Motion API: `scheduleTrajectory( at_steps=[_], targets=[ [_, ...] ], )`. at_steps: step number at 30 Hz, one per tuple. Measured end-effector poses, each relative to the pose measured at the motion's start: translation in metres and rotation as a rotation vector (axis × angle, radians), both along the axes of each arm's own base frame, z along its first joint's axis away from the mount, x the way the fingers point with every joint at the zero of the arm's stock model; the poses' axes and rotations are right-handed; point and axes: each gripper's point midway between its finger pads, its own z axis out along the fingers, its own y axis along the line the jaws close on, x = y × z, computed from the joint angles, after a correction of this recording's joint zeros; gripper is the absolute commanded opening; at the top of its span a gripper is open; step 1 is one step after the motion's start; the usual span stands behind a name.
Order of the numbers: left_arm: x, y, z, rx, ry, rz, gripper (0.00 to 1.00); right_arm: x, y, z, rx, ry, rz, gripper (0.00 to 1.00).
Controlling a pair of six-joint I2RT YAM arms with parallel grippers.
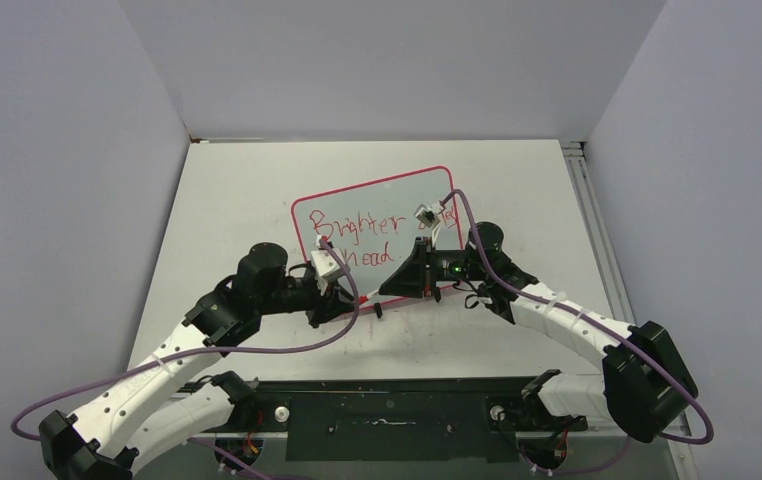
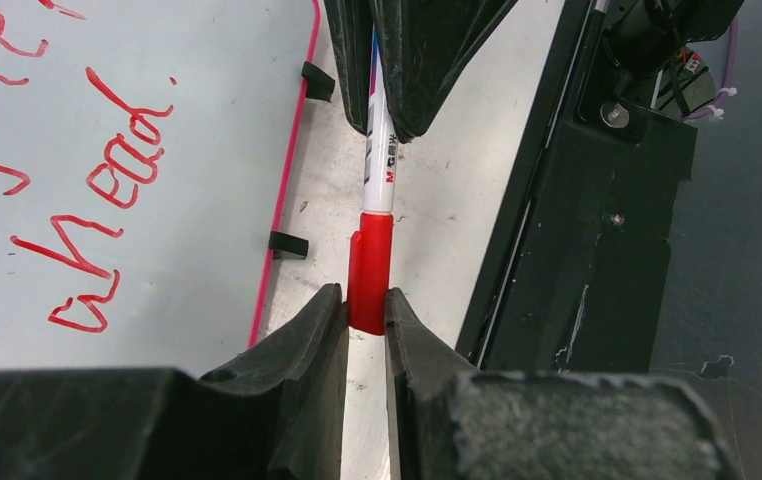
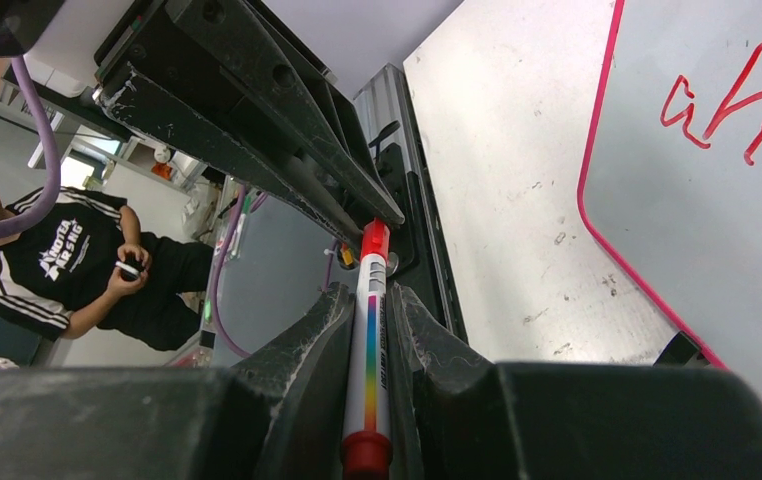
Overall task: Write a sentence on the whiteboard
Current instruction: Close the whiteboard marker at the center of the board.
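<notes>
Though strokes wobble, red sentence (image 1: 357, 224), pink-framed whiteboard (image 1: 397, 195)

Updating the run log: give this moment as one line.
sentence written on whiteboard | left end effector shut on red cap | right end effector shut on marker barrel | cap on barrel end

Both arms bend inward, left gripper (image 2: 365, 310) and right gripper (image 3: 369, 310) tip to tip, each clamped on the marker (image 2: 379, 160).
</notes>
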Motion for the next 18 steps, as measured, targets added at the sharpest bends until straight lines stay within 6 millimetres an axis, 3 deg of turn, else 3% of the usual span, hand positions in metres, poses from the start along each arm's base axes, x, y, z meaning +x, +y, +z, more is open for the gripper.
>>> scheduleTrajectory(
  at_steps=[16, 17, 18],
  targets=[
    [-0.004, -0.0025, -0.0004, -0.013, 0.04, -0.006, 0.0, -0.0013, 0.0025, 0.0016, 0.011, -0.005, -0.003, 0.05],
    [-0.0039, -0.0027, -0.0011, -0.011, 0.042, -0.006, 0.04, -0.0006, 0.0025, 0.0012, 0.01, -0.006, -0.007, 0.05],
    [-0.0035, -0.0029, -0.0021, -0.009, 0.045, -0.006, 0.17, 0.0003, 0.0026, 0.0002, 0.006, -0.008, -0.013, 0.05]
  ],
)
